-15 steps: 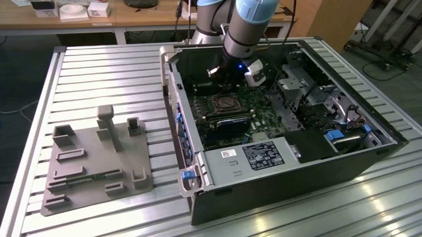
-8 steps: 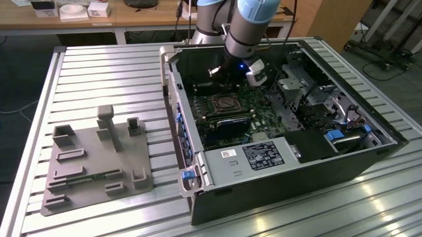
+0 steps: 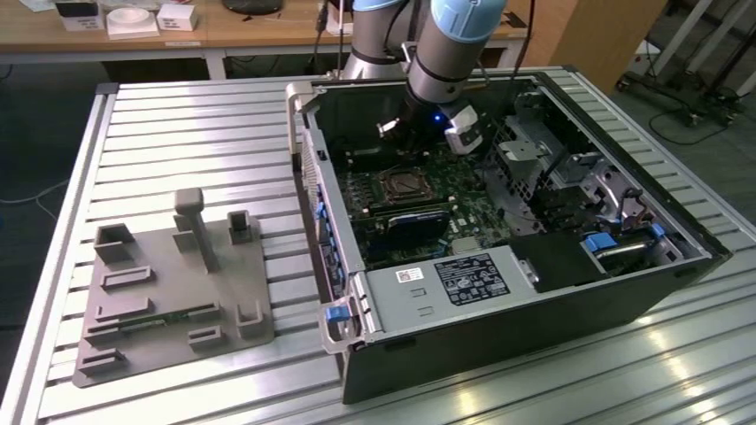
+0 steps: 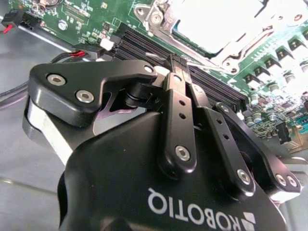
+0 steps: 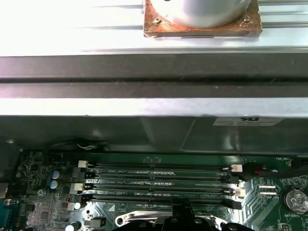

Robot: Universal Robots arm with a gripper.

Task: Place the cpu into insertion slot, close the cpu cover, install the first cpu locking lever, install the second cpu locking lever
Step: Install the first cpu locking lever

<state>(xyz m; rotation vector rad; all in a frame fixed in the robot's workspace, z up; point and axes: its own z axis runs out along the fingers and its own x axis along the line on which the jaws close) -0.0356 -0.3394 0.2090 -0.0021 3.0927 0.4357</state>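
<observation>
The arm reached down into an open computer case [image 3: 497, 292] that lay on its side on a ribbed metal table [image 3: 177, 133]. In the exterior view the gripper [image 3: 416, 140] hung over the green motherboard [image 3: 473, 212], just above the end of the board farthest from the camera, with a small blue light glowing on the wrist beside it. The insertion slot [image 3: 405, 186] sat a little nearer the camera than the gripper, a dark square with a silvery rim, apart from the fingers and not touched by them.

In the second wrist view the gripper [image 4: 174, 61] showed its black fingers [image 4: 179, 110] drawn together, tips meeting with nothing visible between them, poised over the long black memory slots [image 4: 144, 45]. Beyond those slots the insertion slot [image 4: 216, 24] appeared with its metal frame [image 4: 159, 17], but its centre was washed out bright, so I could not tell whether the cpu lay in it or whether the cpu cover was down.

In the first wrist view the memory slots [image 5: 159, 180] ran in parallel rows across the board, with a round coin battery [image 5: 294, 199] at one end and the case wall [image 5: 154, 134] rising behind.

To the exterior view's left of the case a grey fixture plate [image 3: 165, 292] with upright blocks rested on the table, well apart from the arm
</observation>
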